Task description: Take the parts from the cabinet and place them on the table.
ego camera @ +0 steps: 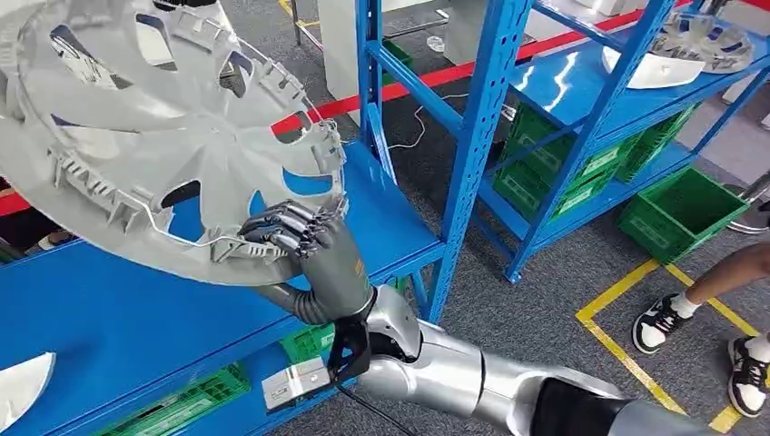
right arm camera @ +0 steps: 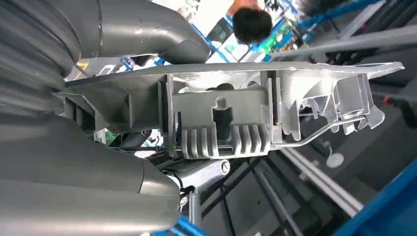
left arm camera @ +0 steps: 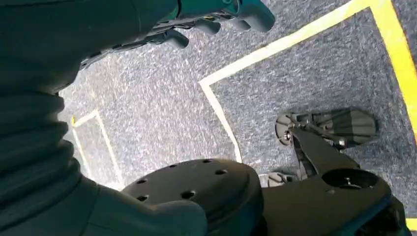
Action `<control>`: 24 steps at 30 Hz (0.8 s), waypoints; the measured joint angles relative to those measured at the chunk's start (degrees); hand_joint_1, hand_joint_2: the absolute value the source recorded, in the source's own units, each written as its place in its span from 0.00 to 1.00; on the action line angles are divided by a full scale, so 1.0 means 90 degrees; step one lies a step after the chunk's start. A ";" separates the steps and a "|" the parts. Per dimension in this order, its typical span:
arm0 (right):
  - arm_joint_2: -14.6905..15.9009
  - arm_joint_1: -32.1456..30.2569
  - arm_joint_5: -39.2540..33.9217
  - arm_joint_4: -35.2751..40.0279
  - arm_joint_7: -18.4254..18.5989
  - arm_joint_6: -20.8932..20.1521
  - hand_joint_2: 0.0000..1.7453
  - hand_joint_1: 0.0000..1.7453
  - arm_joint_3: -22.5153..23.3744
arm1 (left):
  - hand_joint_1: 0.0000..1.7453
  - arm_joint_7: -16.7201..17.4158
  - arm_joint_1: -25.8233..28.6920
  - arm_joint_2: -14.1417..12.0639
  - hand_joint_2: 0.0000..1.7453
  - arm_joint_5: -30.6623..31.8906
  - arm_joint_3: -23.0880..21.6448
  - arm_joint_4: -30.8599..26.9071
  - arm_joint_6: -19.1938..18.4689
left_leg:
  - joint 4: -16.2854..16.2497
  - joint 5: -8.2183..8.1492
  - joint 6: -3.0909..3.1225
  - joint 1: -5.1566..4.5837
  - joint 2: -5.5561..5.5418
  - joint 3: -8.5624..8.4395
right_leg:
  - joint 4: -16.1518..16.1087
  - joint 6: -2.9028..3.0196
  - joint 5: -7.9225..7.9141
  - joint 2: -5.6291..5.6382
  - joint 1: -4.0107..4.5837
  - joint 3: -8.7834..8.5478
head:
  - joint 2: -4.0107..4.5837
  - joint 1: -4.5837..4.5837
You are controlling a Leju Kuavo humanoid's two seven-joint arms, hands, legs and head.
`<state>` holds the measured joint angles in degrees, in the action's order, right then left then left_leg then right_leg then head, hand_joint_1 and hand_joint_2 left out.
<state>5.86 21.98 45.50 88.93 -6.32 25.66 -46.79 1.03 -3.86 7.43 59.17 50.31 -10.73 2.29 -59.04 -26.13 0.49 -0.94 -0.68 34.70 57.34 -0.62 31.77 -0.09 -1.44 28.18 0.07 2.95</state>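
One wheel cover (ego camera: 154, 136) | gripped by right hand (ego camera: 304, 241) | green crates (ego camera: 683, 211) under shelves

The wheel cover (ego camera: 163, 136) sits above the near shelf (ego camera: 118, 336), its lower edge held by the right hand (ego camera: 304, 238) at the shelf's right end. A crate stands on the floor right, before the far rack (ego camera: 581, 91).

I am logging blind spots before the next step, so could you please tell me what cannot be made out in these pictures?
- Large round grey plastic wheel cover: its upper and left parts run past the edges of the head view.
- Right hand: the cover's rim hides its thumb in the head view.
- Left hand: dark, partly cut off by the left wrist view's edge; grasp unclear.
- Person's black-and-white shoes: the body runs off the head view's right edge.
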 joint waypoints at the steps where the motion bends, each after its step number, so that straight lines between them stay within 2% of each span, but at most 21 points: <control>1: -0.0023 -0.0019 0.0022 0.0022 0.0015 -0.0022 1.00 1.00 -0.0008 | 0.00 0.0010 -0.0001 0.0002 1.00 -0.0012 0.0008 0.0000 0.0000 | 0.0104 0.0047 0.0050 0.0090 0.0005 -0.0063 | 0.0037 -0.0030 0.0035 -0.0002 0.0012 -0.0020 | 0.0000 0.0008; 2: -0.0027 -0.0025 0.0044 0.0029 0.0032 -0.0042 1.00 1.00 -0.0015 | 0.00 0.0015 0.0004 0.0005 1.00 -0.0015 0.0010 0.0000 -0.0002 | 0.0140 0.0081 0.0064 0.0085 0.0027 -0.0098 | 0.0173 -0.0030 0.0110 0.0003 0.0019 0.0017 | 0.0000 0.0005; 3: -0.0035 -0.0020 0.0083 0.0032 0.0041 -0.0095 1.00 1.00 -0.0030 | 0.00 0.0044 -0.0001 0.0002 1.00 -0.0022 0.0015 0.0000 0.0000 | 0.0141 0.0085 0.0084 0.0091 0.0033 -0.0097 | 0.0535 -0.0013 0.0357 0.0006 0.0028 0.0206 | 0.0000 0.0015; 5: -0.0056 -0.0031 0.0129 0.0034 0.0051 -0.0250 1.00 1.00 -0.0039 | 0.00 0.0070 -0.0003 0.0005 1.00 -0.0049 0.0061 0.0000 0.0002 | 0.0137 0.0083 0.0086 0.0087 0.0031 -0.0084 | 0.1536 -0.0016 0.0828 0.0006 0.0026 0.0733 | 0.0000 0.0034; 6: -0.0081 -0.0026 0.0122 0.0034 0.0071 -0.0341 1.00 1.00 -0.0042 | 0.00 0.0080 0.0005 0.0005 1.00 -0.0073 0.0076 0.0000 0.0012 | 0.0129 0.0081 0.0084 0.0087 0.0033 -0.0075 | 0.1904 -0.0020 0.0910 0.0005 0.0028 0.0949 | 0.0000 0.0034; 7: -0.0115 -0.0025 0.0105 0.0032 0.0085 -0.0438 1.00 1.00 -0.0047 | 0.00 0.0085 0.0006 0.0005 1.00 -0.0078 0.0093 0.0000 0.0022 | 0.0116 0.0079 0.0082 0.0089 0.0033 -0.0067 | 0.2013 -0.0020 0.0820 0.0005 0.0024 0.1043 | 0.0000 0.0034; 8: -0.0134 -0.0023 0.0071 0.0032 0.0088 -0.0527 1.00 1.00 -0.0054 | 0.00 0.0078 0.0005 0.0007 1.00 -0.0092 0.0114 0.0000 0.0027 | 0.0095 0.0072 0.0071 0.0098 0.0031 -0.0056 | 0.1810 -0.0020 0.0577 0.0004 0.0015 0.0987 | 0.0000 0.0036; 10: -0.0180 0.0000 0.0027 0.0032 0.0054 -0.0641 1.00 1.00 -0.0068 | 0.00 0.0046 0.0004 0.0022 1.00 -0.0139 0.0155 0.0000 0.0036 | 0.0012 0.0044 0.0017 0.0133 0.0007 -0.0026 | 0.0775 -0.0020 -0.0063 0.0003 -0.0013 0.0532 | 0.0000 0.0036; 11: -0.0205 0.0016 0.0025 0.0032 0.0030 -0.0668 1.00 1.00 -0.0073 | 0.00 0.0039 0.0005 0.0024 1.00 -0.0153 0.0170 0.0000 0.0036 | -0.0039 0.0026 -0.0027 0.0140 0.0003 0.0002 | 0.0318 -0.0028 -0.0132 0.0001 -0.0023 0.0347 | 0.0000 0.0037; 13: -0.0248 0.0016 0.0032 0.0039 0.0012 -0.0690 1.00 1.00 -0.0076 | 0.00 0.0032 -0.0001 0.0015 1.00 -0.0156 0.0180 -0.0005 0.0036 | -0.0069 0.0055 -0.0140 0.0115 -0.0039 0.0053 | 0.0420 0.0073 -0.0182 0.0040 0.0048 0.0411 | 0.0000 0.0061; 14: -0.0290 0.0017 0.0049 0.0039 0.0032 -0.0705 1.00 1.00 -0.0076 | 0.00 0.0032 -0.0002 0.0015 1.00 -0.0153 0.0187 -0.0007 0.0036 | -0.0087 0.0080 -0.0180 0.0114 -0.0047 0.0071 | 0.0385 0.0128 -0.0142 0.0044 0.0021 0.0426 | 0.0000 0.0041; 15: -0.0331 0.0014 0.0073 0.0039 0.0056 -0.0731 1.00 1.00 -0.0076 | 0.00 0.0032 -0.0001 0.0015 1.00 -0.0153 0.0209 -0.0007 0.0029 | -0.0062 0.0116 -0.0235 0.0120 -0.0050 0.0079 | 0.0395 0.0167 -0.0166 0.0046 0.0047 0.0457 | 0.0000 0.0054; 16: -0.0353 0.0012 0.0100 0.0044 0.0078 -0.0770 1.00 1.00 -0.0076 | 0.00 0.0036 0.0001 0.0012 1.00 -0.0151 0.0219 -0.0007 0.0017 | -0.0063 0.0138 -0.0274 0.0132 -0.0055 0.0093 | 0.0366 0.0235 -0.0211 0.0040 0.0034 0.0486 | 0.0000 0.0041; 17: -0.0380 0.0006 0.0146 0.0066 0.0117 -0.0814 1.00 1.00 -0.0076 | 0.00 0.0046 0.0003 0.0005 1.00 -0.0148 0.0229 -0.0007 0.0017 | -0.0128 0.0028 -0.0309 0.0154 -0.0035 0.0138 | 0.0361 0.0296 -0.0253 0.0021 0.0019 0.0509 | 0.0000 0.0044; 18: -0.0406 -0.0004 0.0182 0.0100 0.0151 -0.0843 1.00 1.00 -0.0076 | 0.00 0.0049 0.0002 0.0005 1.00 -0.0144 0.0238 -0.0007 0.0015 | -0.0352 -0.0247 -0.0342 0.0153 -0.0009 0.0230 | 0.0359 0.0345 -0.0291 0.0022 0.0018 0.0552 | 0.0000 0.0029; 19: -0.0426 -0.0010 0.0209 0.0126 0.0163 -0.0860 1.00 1.00 -0.0076 | 0.00 0.0051 -0.0008 0.0005 1.00 -0.0136 0.0250 -0.0007 0.0007 | -0.0726 -0.0535 -0.0372 0.0158 0.0003 0.0357 | 0.0361 0.0364 -0.0328 0.0019 0.0021 0.0599 | 0.0000 0.0019; 20: -0.0435 -0.0016 0.0231 0.0146 0.0165 -0.0879 1.00 1.00 -0.0076 | 0.00 0.0049 -0.0015 0.0002 1.00 -0.0134 0.0265 -0.0010 0.0005 | -0.1273 -0.0861 -0.0396 0.0159 0.0012 0.0530 | 0.0366 0.0375 -0.0375 0.0014 0.0033 0.0665 | 0.0000 0.0024; 21: -0.0435 -0.0023 0.0260 0.0153 0.0165 -0.0894 1.00 1.00 -0.0076 | 0.00 0.0049 -0.0020 0.0002 1.00 -0.0131 0.0270 -0.0010 0.0000 | -0.1685 -0.1053 -0.0409 0.0159 0.0018 0.0643 | 0.0369 0.0376 -0.0415 0.0005 0.0045 0.0722 | 0.0000 0.0022; 22: -0.0438 -0.0040 0.0280 0.0163 0.0168 -0.0916 1.00 1.00 -0.0076 | 0.00 0.0051 -0.0028 0.0002 1.00 -0.0119 0.0270 -0.0010 0.0000 | -0.1904 -0.1109 -0.0408 0.0159 0.0021 0.0657 | 0.0375 0.0375 -0.0456 -0.0001 0.0052 0.0776 | 0.0000 0.0024; 23: -0.0438 -0.0063 0.0297 0.0180 0.0175 -0.0943 1.00 1.00 -0.0076 | 0.00 0.0053 -0.0031 0.0002 1.00 -0.0095 0.0270 -0.0010 0.0000 | -0.1860 -0.1041 -0.0399 0.0158 0.0022 0.0560 | 0.0378 0.0372 -0.0489 -0.0002 0.0061 0.0823 | 0.0000 0.0024; 24: -0.0438 -0.0092 0.0311 0.0204 0.0187 -0.0969 1.00 1.00 -0.0076 | 0.00 0.0058 -0.0026 0.0002 1.00 -0.0083 0.0270 -0.0010 0.0000 | -0.1493 -0.0838 -0.0373 0.0157 0.0022 0.0266 | 0.0386 0.0364 -0.0538 -0.0001 0.0070 0.0887 | 0.0000 0.0024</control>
<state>1.92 21.16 48.30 90.77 -4.63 16.94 -47.47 1.55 -4.10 7.45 58.42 52.74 -10.82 2.29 -72.47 -33.68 -2.87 0.48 -0.48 37.09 60.81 2.65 26.93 -0.10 -0.82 36.17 0.07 3.17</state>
